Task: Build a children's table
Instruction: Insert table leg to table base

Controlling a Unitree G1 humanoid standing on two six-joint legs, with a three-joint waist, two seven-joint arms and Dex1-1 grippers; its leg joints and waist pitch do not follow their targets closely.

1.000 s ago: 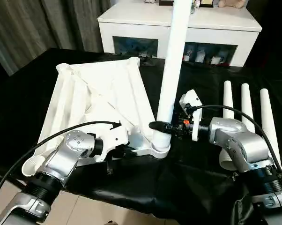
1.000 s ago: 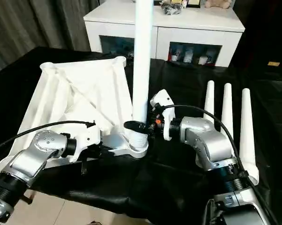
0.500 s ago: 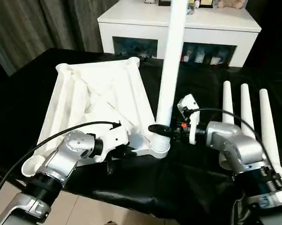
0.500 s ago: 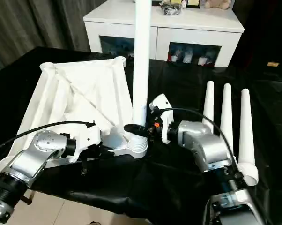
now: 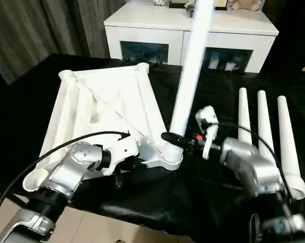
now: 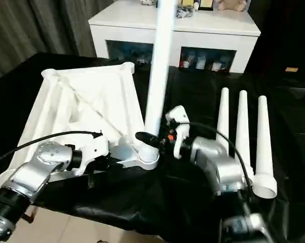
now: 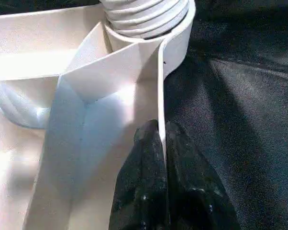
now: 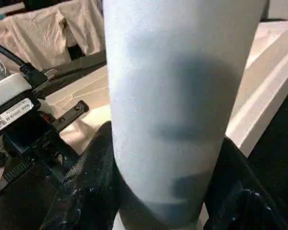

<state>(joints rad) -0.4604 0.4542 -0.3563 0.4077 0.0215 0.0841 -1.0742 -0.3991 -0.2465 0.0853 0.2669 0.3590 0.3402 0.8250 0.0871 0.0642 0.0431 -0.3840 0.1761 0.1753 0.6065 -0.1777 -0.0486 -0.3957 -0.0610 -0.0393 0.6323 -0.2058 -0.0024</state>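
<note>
The white table top [image 5: 107, 101] lies upside down on the black cloth, ribs facing up. One white leg [image 5: 190, 76] stands in its near right corner socket [image 5: 167, 159], leaning a little to the right at its top. My right gripper [image 5: 174, 139] is shut on this leg just above the socket; in the right wrist view a black finger [image 8: 89, 184] shows on each side of the leg [image 8: 177, 96]. My left gripper [image 7: 161, 132] is shut on the top's thin rim wall [image 7: 159, 86], close to that same socket.
Three loose white legs [image 5: 264, 126] lie side by side on the cloth at the right. A white cabinet [image 5: 193, 30] with dark glass doors stands behind the work. The cloth's front edge hangs just below my forearms.
The standing leg has tipped from nearly upright to leaning right at its top. My right forearm has dropped lower and a little to the left. The left arm holds still.
</note>
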